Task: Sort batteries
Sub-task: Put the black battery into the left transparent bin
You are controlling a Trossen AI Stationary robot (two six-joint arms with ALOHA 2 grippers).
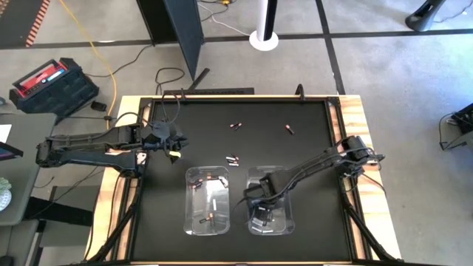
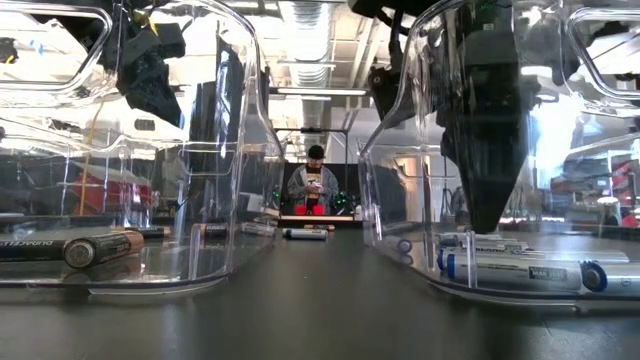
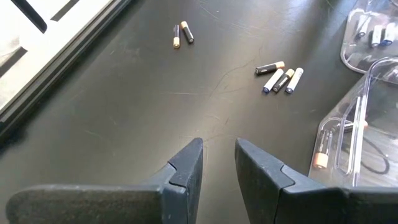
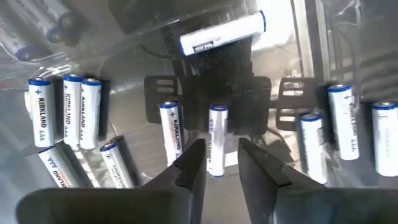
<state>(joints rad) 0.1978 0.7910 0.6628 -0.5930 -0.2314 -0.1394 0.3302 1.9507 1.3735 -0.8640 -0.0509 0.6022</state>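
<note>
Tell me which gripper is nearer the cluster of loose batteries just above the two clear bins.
Left. The left gripper hovers well to the left of the cluster of loose batteries, over bare mat. The right gripper is down inside the right bin, farther away.

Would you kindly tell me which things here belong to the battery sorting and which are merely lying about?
Job: loose batteries on the mat; left bin; right bin; white batteries inside it; right gripper open above them; left gripper waiting.

Lying about: red case; yellow cable; white post.
</note>
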